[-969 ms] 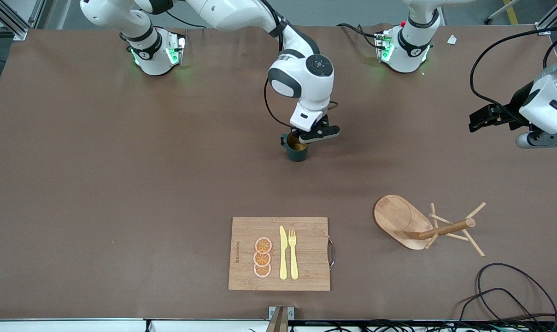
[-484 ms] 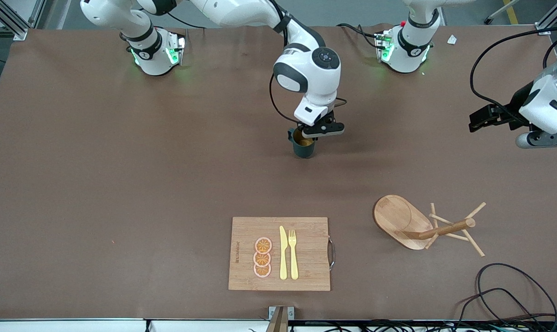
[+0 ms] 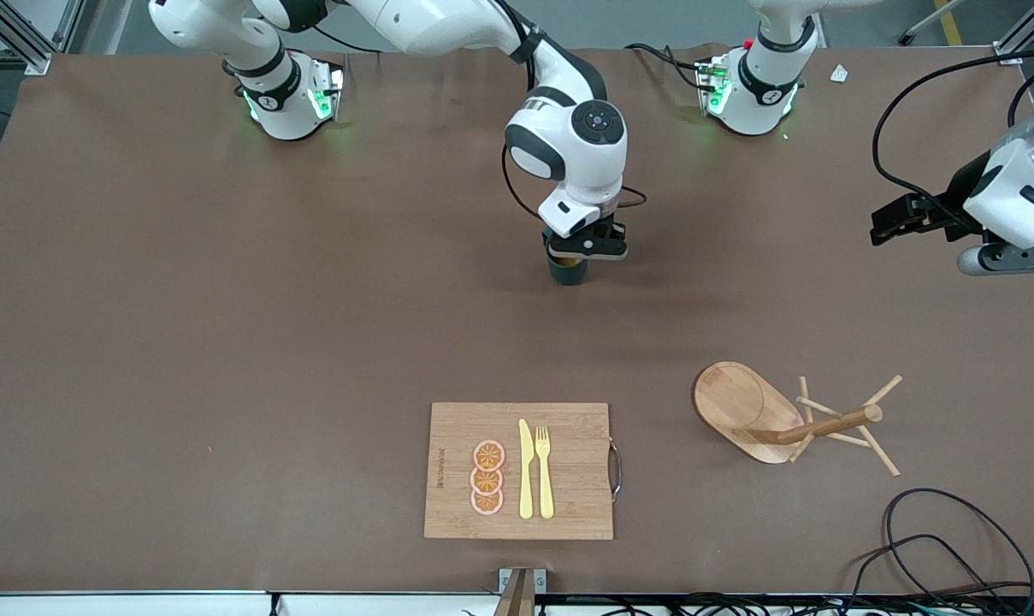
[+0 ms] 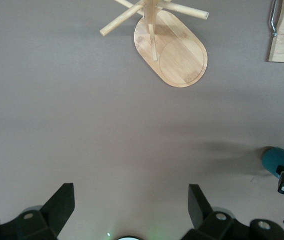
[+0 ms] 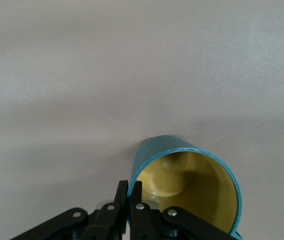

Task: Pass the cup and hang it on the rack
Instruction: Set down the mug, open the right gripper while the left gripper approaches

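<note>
gripping the rim of the cup (image 3: 567, 267), the right gripper (image 3: 587, 249) has its two fingers (image 5: 129, 192) pinched together on the wall, one on the teal outside and one on the yellow inside. the cup sits upright at the middle of the table (image 3: 226, 342), farther from the front camera than the cutting board (image 3: 518, 470), which carries three orange slices (image 3: 487, 477), a yellow knife (image 3: 525, 469) and a yellow fork (image 3: 544, 470). the rack (image 3: 790, 419) stands toward the left arm's end of the table, nearer the camera than the cup and well apart from it. the left gripper (image 4: 129, 210) waits over bare table near that end, its fingers (image 4: 61, 200) spread wide and holding nothing.
</note>
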